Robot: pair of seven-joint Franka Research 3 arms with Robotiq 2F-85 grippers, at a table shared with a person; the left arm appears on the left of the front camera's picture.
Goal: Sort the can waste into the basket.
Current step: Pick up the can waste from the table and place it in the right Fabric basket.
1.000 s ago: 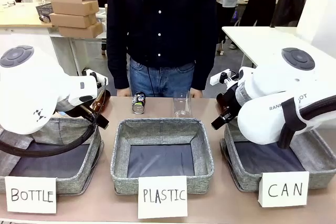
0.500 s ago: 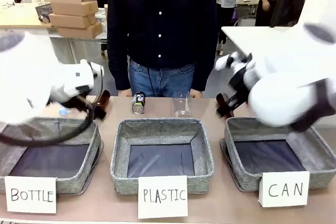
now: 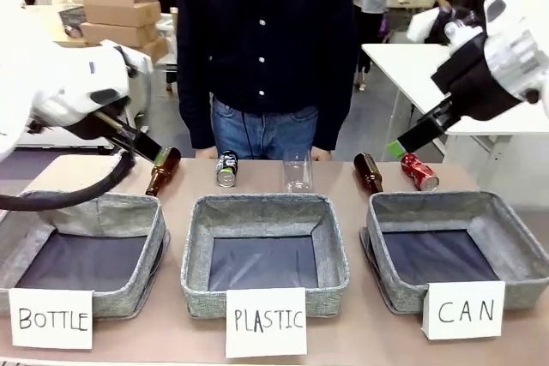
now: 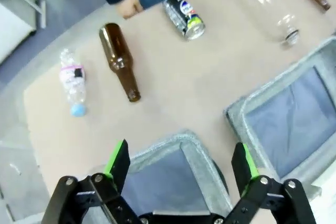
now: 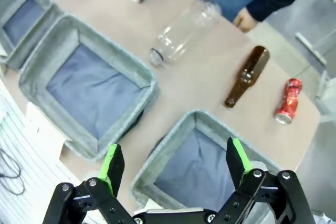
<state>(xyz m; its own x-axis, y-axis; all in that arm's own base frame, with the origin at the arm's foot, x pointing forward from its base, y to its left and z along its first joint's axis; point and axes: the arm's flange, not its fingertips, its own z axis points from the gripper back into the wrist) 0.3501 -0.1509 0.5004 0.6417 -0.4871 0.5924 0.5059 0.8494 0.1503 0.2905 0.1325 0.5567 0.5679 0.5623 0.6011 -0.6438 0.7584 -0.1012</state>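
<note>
The crushed red can (image 3: 419, 171) (image 5: 287, 101) lies on the table behind the basket marked "CAN" (image 3: 429, 201) (image 5: 178, 129), beside a brown bottle (image 3: 369, 172). The dark can (image 3: 226, 168) (image 4: 184, 15) lies near the person, behind the middle basket. My right gripper (image 3: 396, 148) (image 5: 173, 166) hangs open, high above the CAN basket's back left corner, holding nothing. Over the back edge of the left basket, my left gripper (image 3: 153, 152) (image 4: 181, 161) is open and empty as well.
Baskets marked "PLASTIC" (image 3: 257, 203) and "BOTTLE" (image 3: 51, 212) stand in the middle and at the left. A clear plastic bottle (image 3: 297, 171), a second brown bottle (image 3: 161, 171) and a small plastic bottle (image 4: 72, 81) lie along the far edge. The person (image 3: 266, 49) stands right behind the table.
Both arms have lifted and swung outward from low over the baskets. The red can and the right brown bottle have come into view behind the CAN basket. Both grippers stayed open.
</note>
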